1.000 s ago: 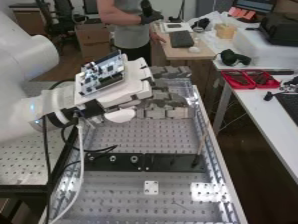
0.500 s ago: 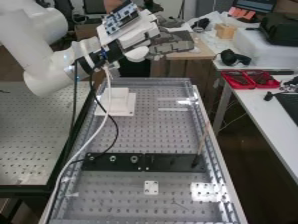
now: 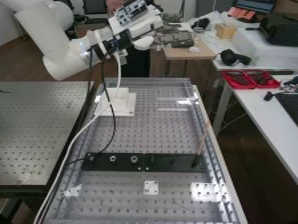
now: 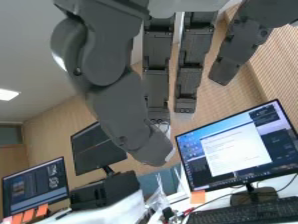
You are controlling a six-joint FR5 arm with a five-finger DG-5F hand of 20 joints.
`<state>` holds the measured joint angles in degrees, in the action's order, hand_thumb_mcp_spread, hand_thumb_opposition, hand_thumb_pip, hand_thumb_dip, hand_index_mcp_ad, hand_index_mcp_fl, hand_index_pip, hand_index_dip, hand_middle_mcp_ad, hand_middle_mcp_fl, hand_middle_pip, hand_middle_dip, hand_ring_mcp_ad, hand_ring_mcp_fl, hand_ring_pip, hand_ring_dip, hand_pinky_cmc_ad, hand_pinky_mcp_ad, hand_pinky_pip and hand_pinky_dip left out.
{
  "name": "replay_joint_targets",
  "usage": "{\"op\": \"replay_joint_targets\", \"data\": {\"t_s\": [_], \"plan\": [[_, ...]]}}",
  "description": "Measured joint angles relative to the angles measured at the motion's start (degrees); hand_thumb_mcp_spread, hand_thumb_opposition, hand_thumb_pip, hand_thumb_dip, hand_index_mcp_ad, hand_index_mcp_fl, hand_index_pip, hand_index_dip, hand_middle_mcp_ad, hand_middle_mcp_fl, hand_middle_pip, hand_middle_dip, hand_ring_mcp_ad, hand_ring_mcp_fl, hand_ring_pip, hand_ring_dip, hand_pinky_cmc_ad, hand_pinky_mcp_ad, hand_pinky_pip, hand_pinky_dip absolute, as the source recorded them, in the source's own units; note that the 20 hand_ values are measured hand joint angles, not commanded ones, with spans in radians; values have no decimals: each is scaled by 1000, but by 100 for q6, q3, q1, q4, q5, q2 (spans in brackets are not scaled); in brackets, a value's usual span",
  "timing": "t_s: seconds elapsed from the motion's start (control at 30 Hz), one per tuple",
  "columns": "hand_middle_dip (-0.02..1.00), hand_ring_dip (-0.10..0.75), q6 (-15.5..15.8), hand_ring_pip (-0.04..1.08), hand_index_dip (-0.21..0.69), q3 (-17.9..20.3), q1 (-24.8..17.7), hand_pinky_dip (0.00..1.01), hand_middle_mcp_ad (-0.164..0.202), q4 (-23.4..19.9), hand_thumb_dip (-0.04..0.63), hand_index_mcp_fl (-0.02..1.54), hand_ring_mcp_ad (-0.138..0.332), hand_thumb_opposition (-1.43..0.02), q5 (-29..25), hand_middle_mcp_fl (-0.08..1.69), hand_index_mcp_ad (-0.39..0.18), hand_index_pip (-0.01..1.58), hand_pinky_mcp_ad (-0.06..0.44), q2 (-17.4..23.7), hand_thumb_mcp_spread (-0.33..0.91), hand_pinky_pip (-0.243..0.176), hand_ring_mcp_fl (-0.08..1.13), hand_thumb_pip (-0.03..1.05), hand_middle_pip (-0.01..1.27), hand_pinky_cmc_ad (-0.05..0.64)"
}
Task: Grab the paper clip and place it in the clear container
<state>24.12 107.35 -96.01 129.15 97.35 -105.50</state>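
The dark grey hand [image 3: 174,38] is raised beyond the bench's far end in the high view, well above the perforated surface. Its fingers are straight and hold nothing visible. In the wrist view the hand [image 4: 110,75] has its thumb and fingers extended, apart from each other. Faint bright edges on the bench's far right part look like the clear container [image 3: 174,109]. A thin line [image 3: 180,204] lies on the near part of the bench; I cannot tell whether it is the paper clip.
A white stepped block [image 3: 117,106] sits left of the bright edges. A black bar [image 3: 143,162] crosses the bench, with a thin upright stick [image 3: 202,142] at its right end. Cables hang from the arm over the bench's left side. Monitors [image 4: 233,147] stand in the room behind.
The hand has moved from high over the bench's far end, mostly level, away from it, uncovering the white block and the bright edges. Its fingers stay extended.
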Motion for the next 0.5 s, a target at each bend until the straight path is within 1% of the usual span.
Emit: {"op": "replay_joint_targets", "data": {"t_s": [0.3,0.37,0.5], "plan": [[682,506,185,183,-187,-322,-248,195,-35,335,297,520,38,-1098,-263,864,-187,199,243,-438,735,66,597,674,852,494],[682,506,240,202,-187,-400,-295,195,-33,411,297,520,38,-1107,-326,864,-187,199,243,-531,735,66,595,674,852,494],[682,506,453,202,-187,-583,-420,195,-33,630,297,524,38,-1107,-594,864,-188,199,243,-730,738,66,592,674,852,494]]}}
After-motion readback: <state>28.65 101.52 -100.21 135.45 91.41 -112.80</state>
